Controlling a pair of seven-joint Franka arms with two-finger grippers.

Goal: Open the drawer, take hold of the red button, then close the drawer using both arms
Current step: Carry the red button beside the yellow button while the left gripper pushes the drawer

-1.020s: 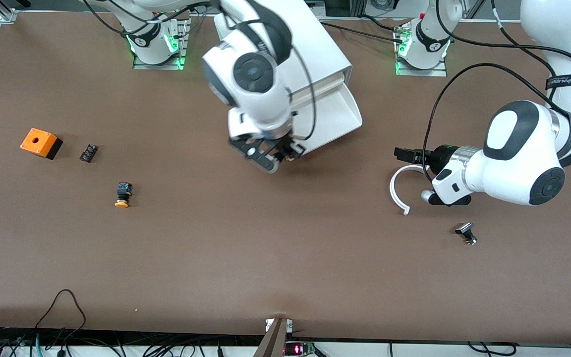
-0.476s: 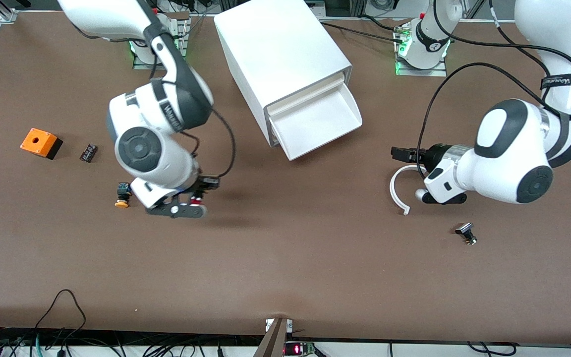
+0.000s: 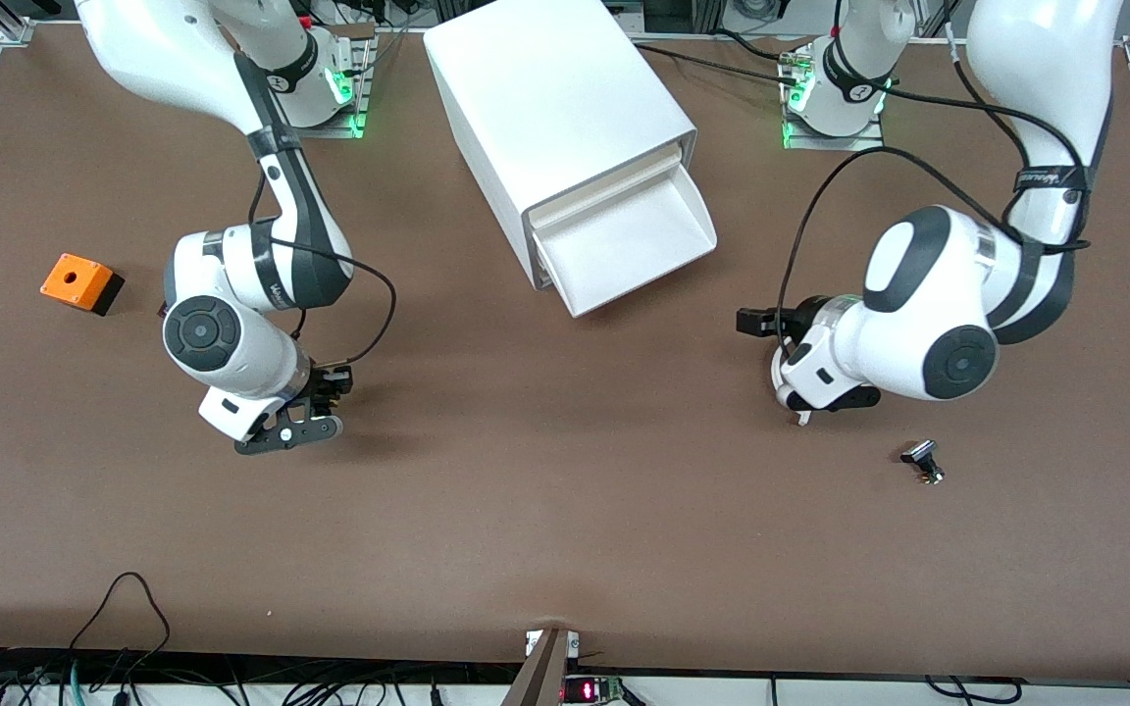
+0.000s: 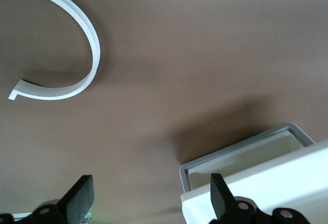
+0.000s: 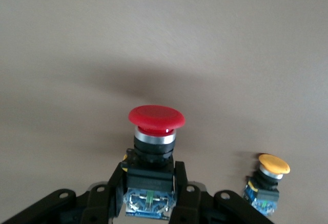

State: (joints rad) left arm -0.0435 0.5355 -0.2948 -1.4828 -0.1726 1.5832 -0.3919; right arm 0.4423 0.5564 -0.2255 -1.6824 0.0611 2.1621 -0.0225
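Two grippers at work: my right gripper (image 3: pixel 315 404), over the surface toward the right arm's end, has its jaws clamped on the button (image 5: pixel 154 147); my left gripper (image 3: pixel 759 324) hovers jaws wide near the open drawer (image 3: pixel 624 240). A careless shove could jam it.

Setting: robotics laboratory bench. Evidence recorded: one wide brown table (image 3: pixel 565 549) bearing two white robot arms on bolted base plates (image 3: pixel 315 123) lit green; aluminium framing (image 3: pixel 6 25) stood at the table's corner; loose black cables (image 3: pixel 124 608) ran along the edge nearest the front camera, beside a small device with a red indicator light (image 3: pixel 580 691). Test pieces lay scattered: a white box cabinet (image 3: pixel 565 127), an orange box (image 3: pixel 79 282), a curved white plastic strip (image 4: pixel 66 55).
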